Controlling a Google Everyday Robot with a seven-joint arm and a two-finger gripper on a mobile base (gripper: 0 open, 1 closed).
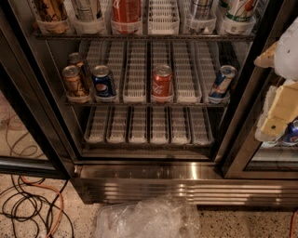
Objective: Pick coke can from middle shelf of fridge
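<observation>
The fridge (186, 174) stands open in front of me, with a shiny steel base panel. The coke can (162, 82), red with white script and a silver top, stands upright at the front of a white lane tray on the middle shelf (135, 74), about centre. My gripper (278, 109), cream and white, hangs at the right edge of the camera view, outside the fridge in front of the right door frame. It is well to the right of the coke can and apart from it.
Two brown-gold cans (74, 81) and a blue Pepsi can (103, 81) stand left on the same shelf; another Pepsi can (222, 83) leans at its right end. Several drinks fill the top shelf (126, 11). A crumpled plastic bag (149, 218) and cables (28, 204) lie on the floor.
</observation>
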